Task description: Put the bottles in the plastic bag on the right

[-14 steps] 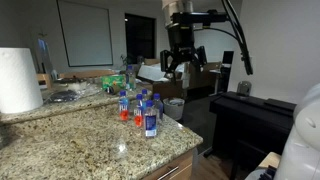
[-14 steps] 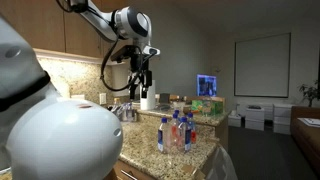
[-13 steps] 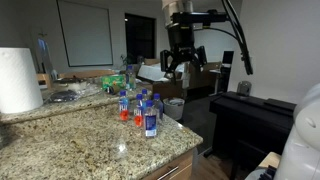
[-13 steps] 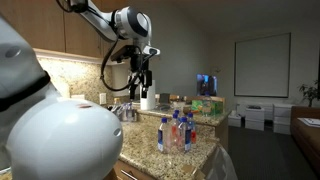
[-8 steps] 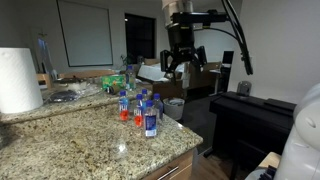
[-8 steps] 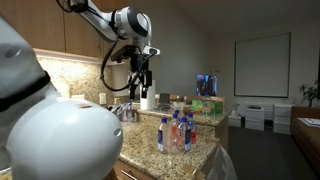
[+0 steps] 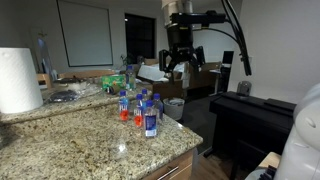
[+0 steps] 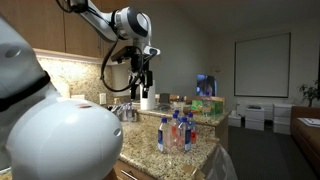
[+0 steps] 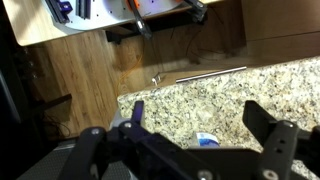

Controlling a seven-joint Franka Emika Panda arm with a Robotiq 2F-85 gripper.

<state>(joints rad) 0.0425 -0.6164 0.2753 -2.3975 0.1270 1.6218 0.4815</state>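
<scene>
Several small bottles with blue or red labels and clear liquid stand grouped near the granite counter's corner in both exterior views (image 7: 140, 108) (image 8: 175, 132). My gripper (image 7: 180, 62) (image 8: 143, 88) hangs open and empty high above the counter, up and to the side of the bottles. In the wrist view the open fingers (image 9: 200, 125) frame the granite edge, and part of one bottle's label (image 9: 206, 141) shows between them far below. A plastic bag (image 8: 222, 160) seems to hang off the counter's end, but I cannot tell for sure.
A paper towel roll (image 7: 18, 80) stands at the counter's near end. Clutter and a green box (image 7: 113, 82) lie behind the bottles. A dark piano (image 7: 250, 115) stands beyond the counter. Wood floor (image 9: 80, 70) shows below the counter edge.
</scene>
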